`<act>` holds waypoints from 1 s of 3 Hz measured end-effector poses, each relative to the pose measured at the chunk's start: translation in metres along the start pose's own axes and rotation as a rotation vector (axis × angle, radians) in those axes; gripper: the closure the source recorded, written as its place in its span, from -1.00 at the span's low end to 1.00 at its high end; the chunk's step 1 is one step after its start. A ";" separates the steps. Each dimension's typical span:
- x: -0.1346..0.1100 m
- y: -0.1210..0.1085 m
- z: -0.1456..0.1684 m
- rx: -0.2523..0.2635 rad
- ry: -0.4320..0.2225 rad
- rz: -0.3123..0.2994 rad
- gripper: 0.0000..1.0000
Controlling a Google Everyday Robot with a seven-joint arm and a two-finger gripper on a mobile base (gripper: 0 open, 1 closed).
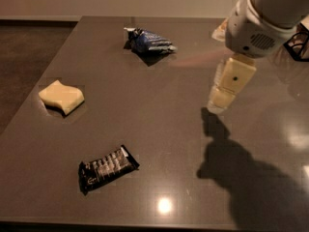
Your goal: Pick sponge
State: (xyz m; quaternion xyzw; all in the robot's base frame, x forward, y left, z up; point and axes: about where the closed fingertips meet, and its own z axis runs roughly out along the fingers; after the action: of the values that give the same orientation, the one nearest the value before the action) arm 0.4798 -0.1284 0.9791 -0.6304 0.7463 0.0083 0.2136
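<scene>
The sponge [62,96] is a pale yellow foam block with wavy edges, lying flat near the left edge of the grey table [159,129]. My gripper [219,102] hangs from the white arm at the right, above the table, far to the right of the sponge. It holds nothing that I can see.
A black candy-bar wrapper [106,168] lies at the front left. A blue snack bag [148,41] lies at the back centre. Something dark sits at the far right edge [299,42]. The arm's shadow falls on the front right of the table.
</scene>
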 end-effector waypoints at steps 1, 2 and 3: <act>-0.049 -0.010 0.024 0.010 -0.068 -0.024 -1.00; -0.096 -0.022 0.055 -0.018 -0.118 -0.035 -1.00; -0.152 -0.028 0.106 -0.097 -0.152 -0.054 -1.00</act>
State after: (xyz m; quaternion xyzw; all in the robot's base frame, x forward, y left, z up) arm 0.5558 0.0379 0.9400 -0.6574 0.7093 0.0867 0.2391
